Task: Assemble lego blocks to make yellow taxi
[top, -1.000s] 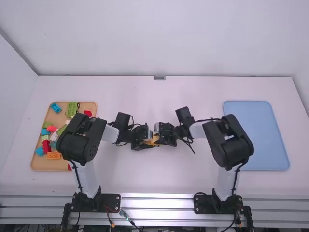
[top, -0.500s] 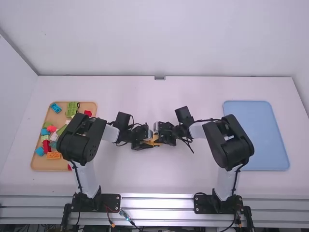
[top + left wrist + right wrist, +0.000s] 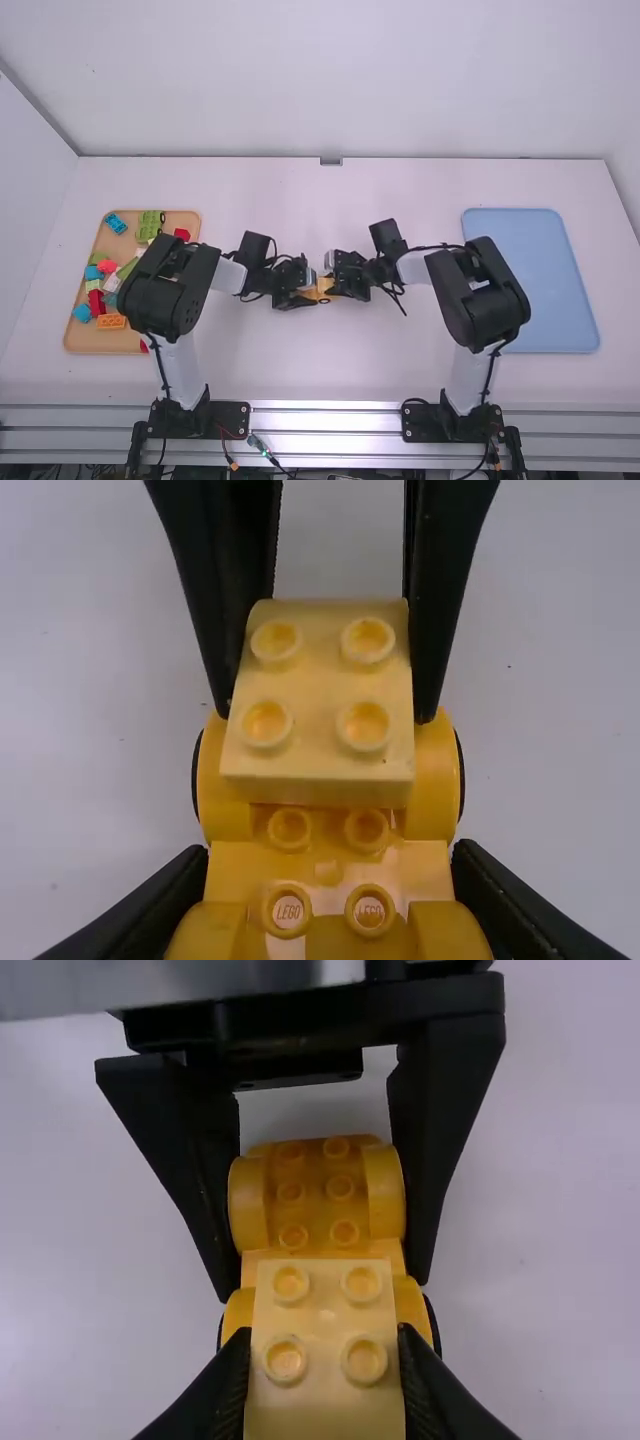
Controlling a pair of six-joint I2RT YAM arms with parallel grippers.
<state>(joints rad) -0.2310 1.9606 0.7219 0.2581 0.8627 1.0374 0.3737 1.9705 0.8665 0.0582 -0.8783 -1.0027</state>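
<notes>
Rightward, just slightly, slides my right gripper (image 3: 337, 286): clamped on the pale yellow block (image 3: 318, 688), mid-frame, over the yellow car base (image 3: 328, 872). My left gripper (image 3: 304, 291) pinches that base. Brown tray (image 3: 84, 341) left, blue tray (image 3: 530, 280) right.

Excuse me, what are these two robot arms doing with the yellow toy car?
The left gripper holds the yellow wheeled base, and the right gripper grips a pale yellow block over one end of it. Whether the block is fully pressed on, I cannot tell. More blocks lie on the orange-brown tray.
</notes>
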